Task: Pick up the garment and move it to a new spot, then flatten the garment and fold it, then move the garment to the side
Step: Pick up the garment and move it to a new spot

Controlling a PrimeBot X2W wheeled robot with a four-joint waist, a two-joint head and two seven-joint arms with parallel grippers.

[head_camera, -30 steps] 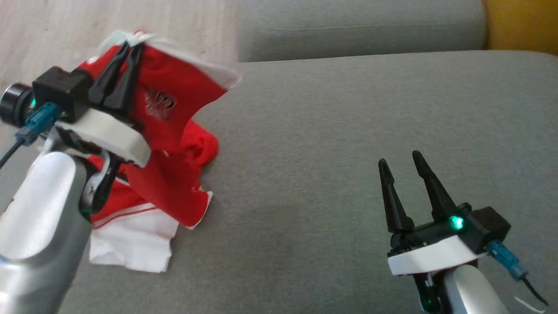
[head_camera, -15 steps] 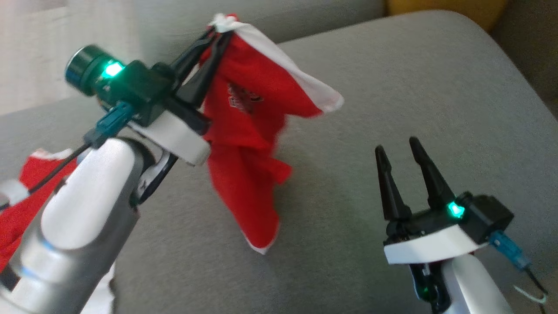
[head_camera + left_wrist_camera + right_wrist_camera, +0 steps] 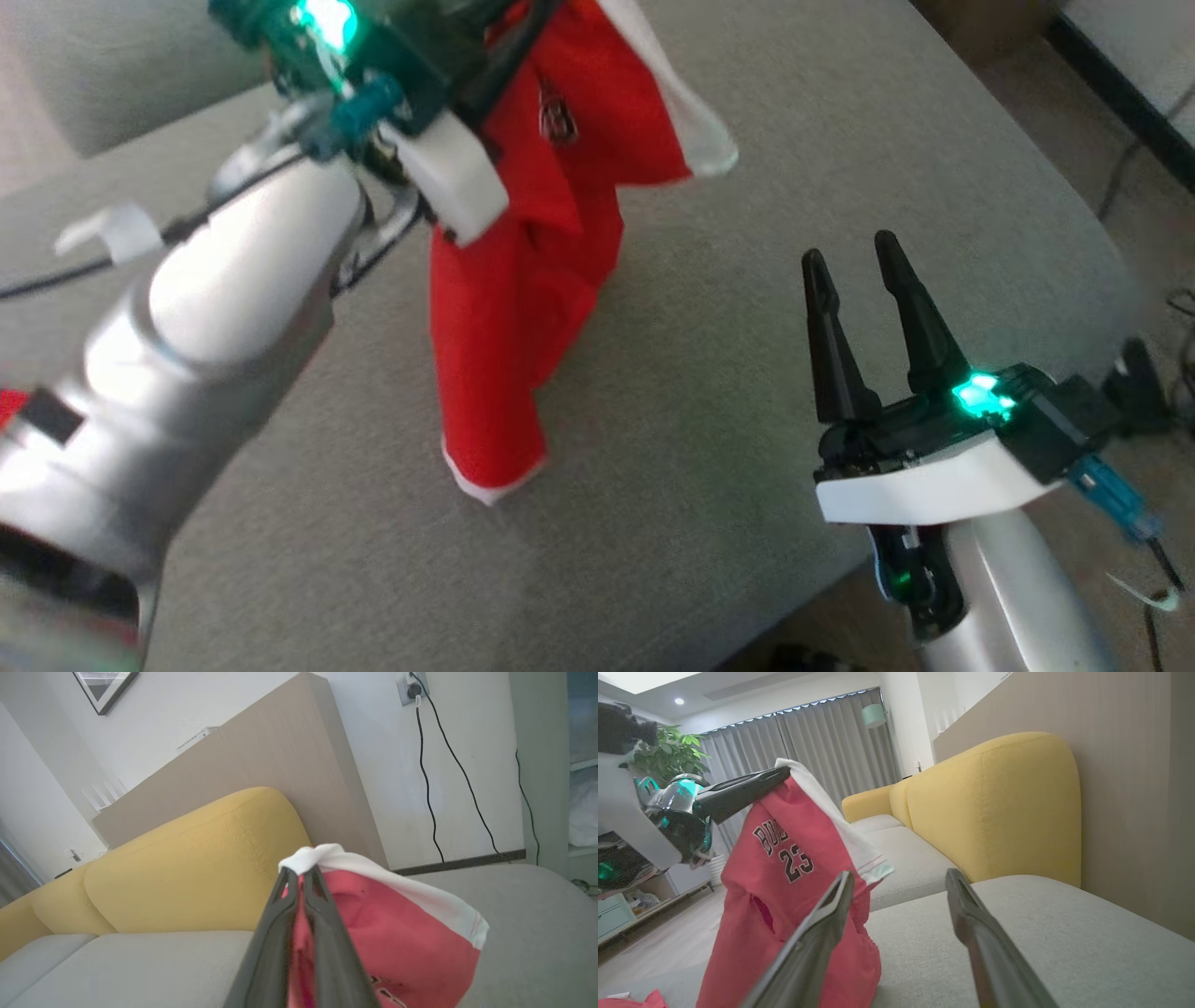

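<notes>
garment (image 3: pixel 523 308) still in left gripper (image 3: pixel 300 873)

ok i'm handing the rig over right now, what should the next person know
Left gripper: shut on the white-trimmed edge of the red garment, which hangs over the grey sofa cushion, its lower hem at or near the cushion.
Right gripper: open, holding nothing, apart from the garment on its left.
Done: pick-up.
Left: set it down at the new spot, flatten, fold, move aside.
</notes>
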